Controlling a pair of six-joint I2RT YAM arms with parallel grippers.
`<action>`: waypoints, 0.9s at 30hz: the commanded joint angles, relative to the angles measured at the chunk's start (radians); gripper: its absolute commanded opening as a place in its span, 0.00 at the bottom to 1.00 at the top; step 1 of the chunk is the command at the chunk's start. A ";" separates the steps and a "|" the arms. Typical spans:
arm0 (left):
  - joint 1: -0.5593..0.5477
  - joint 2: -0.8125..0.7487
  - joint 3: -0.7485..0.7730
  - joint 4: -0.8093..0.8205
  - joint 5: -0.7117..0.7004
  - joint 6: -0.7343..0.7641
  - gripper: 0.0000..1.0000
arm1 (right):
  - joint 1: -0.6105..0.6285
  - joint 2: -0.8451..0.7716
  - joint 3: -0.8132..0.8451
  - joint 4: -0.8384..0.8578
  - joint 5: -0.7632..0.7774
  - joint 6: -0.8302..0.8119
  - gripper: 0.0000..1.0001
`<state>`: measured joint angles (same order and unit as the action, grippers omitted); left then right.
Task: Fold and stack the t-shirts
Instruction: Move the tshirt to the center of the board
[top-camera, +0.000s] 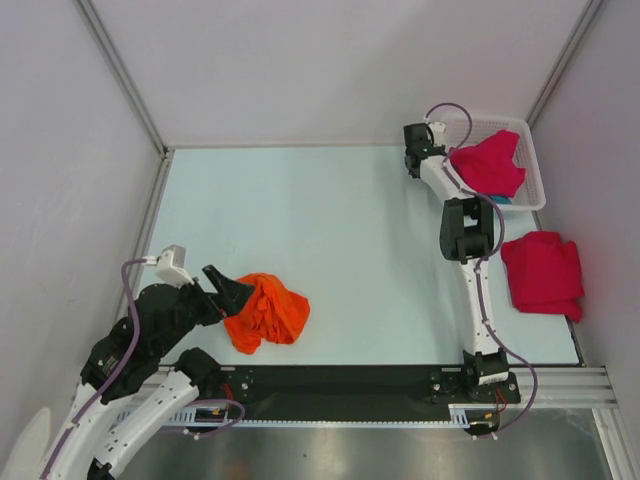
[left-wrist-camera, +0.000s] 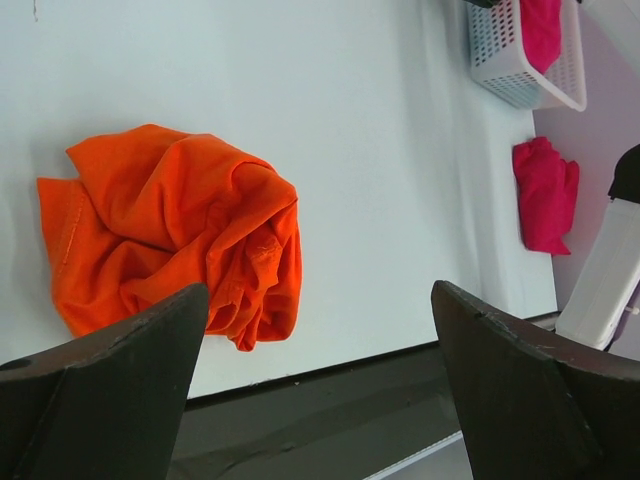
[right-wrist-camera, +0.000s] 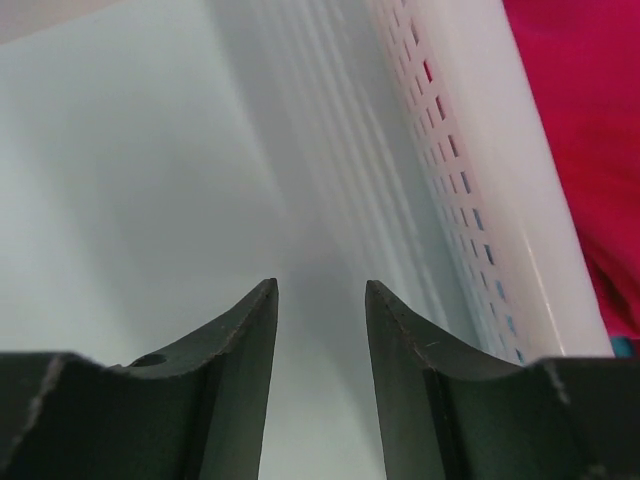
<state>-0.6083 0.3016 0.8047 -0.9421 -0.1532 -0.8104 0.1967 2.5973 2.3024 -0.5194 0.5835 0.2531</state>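
A pale, blue-tinted worktop (top-camera: 330, 230) fills the middle, closed in by plain grey-white walls (top-camera: 330, 60) on its left, far and right sides. A white plastic mesh basket (top-camera: 485, 125) stands upright in the far right corner. A black strip (top-camera: 350, 381) runs along the near edge, with a ribbed metal rail (top-camera: 560, 383) at its right end.

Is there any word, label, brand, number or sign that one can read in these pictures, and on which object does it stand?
There is no readable text in any view.
The orange t-shirt, the magenta-red t-shirt in the white basket and the second magenta-red t-shirt on the table are plain, without print.
The left claw and the right claw show no marking.
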 joint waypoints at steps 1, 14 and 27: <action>-0.002 0.047 -0.018 0.077 0.018 0.014 0.98 | -0.094 0.004 0.068 -0.051 -0.056 0.115 0.45; -0.002 0.114 -0.041 0.155 0.053 0.019 0.98 | -0.270 0.006 0.066 -0.149 -0.126 0.241 0.39; -0.004 0.133 -0.025 0.172 0.064 0.007 1.00 | -0.171 -0.183 -0.009 -0.123 -0.217 0.324 0.49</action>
<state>-0.6083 0.4191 0.7647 -0.8059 -0.1043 -0.8104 0.0353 2.5343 2.2910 -0.6140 0.3382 0.5247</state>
